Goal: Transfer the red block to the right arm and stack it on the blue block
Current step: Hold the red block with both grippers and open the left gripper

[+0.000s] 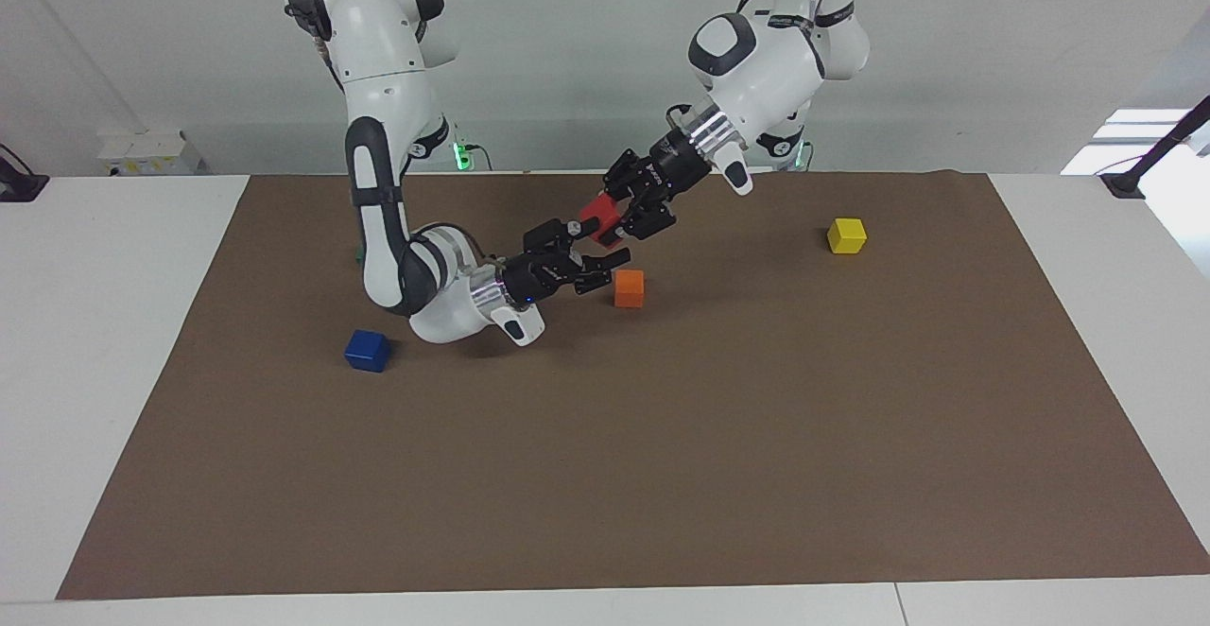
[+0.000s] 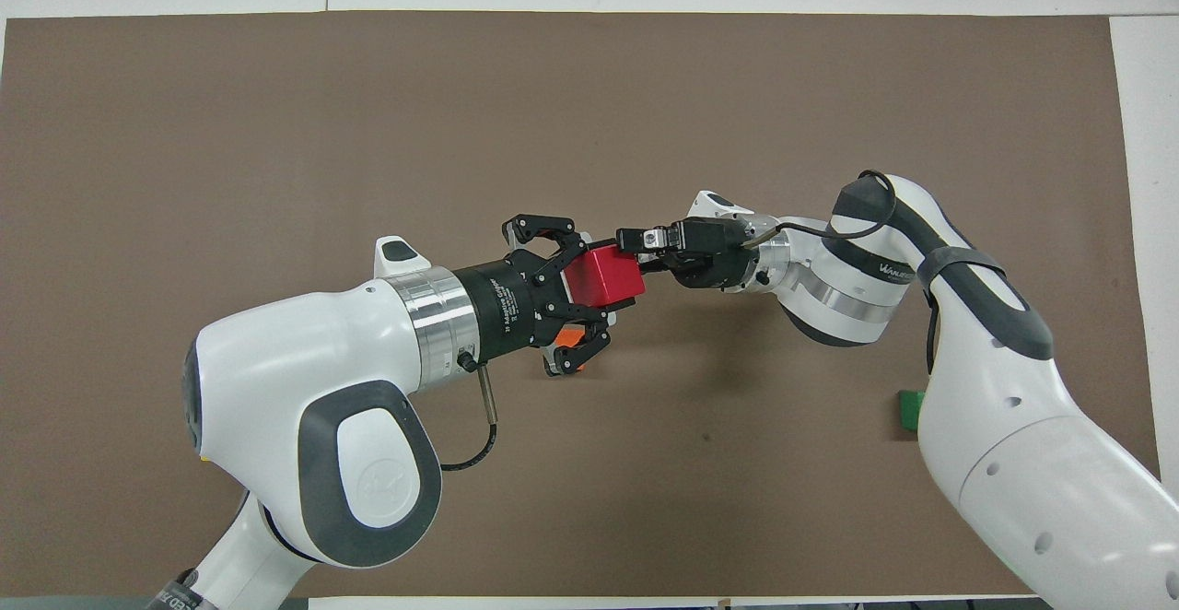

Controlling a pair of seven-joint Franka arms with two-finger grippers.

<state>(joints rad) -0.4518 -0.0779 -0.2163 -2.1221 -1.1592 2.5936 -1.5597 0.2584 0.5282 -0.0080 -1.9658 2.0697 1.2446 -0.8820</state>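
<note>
- Handover stage, mid-air, over the middle of the table (image 1: 662, 475); nothing stacked yet.
- Blue block (image 1: 367, 350): sits alone on the table toward the right arm's end, top bare, well apart from both grippers. It is the stacking target and is untouched.
- Right gripper (image 1: 591, 243): reaches low from beside the blue block toward the red block (image 1: 601, 214). Its fingers stand spread, one above and one below the cube's free end. They bracket it, but I cannot tell whether either finger touches it. No firm clamp seen.
- Red block: aloft between the two grippers, tilted, above the orange block (image 1: 629, 288) and clear of the table.
- Left gripper (image 1: 614, 217): comes down slantwise from its base, fingers clenched on the red block and carrying its whole weight.
- Orange block: on the table just under the meeting point, not involved.
- Yellow block (image 1: 846, 235): toward the left arm's end, well apart, not involved.
- Done, by my reading: red block lifted and presented to the right arm.
- Left to do: right fingers clamp, left fingers release and back away, carry to the blue block, set down square on top, let go.
</note>
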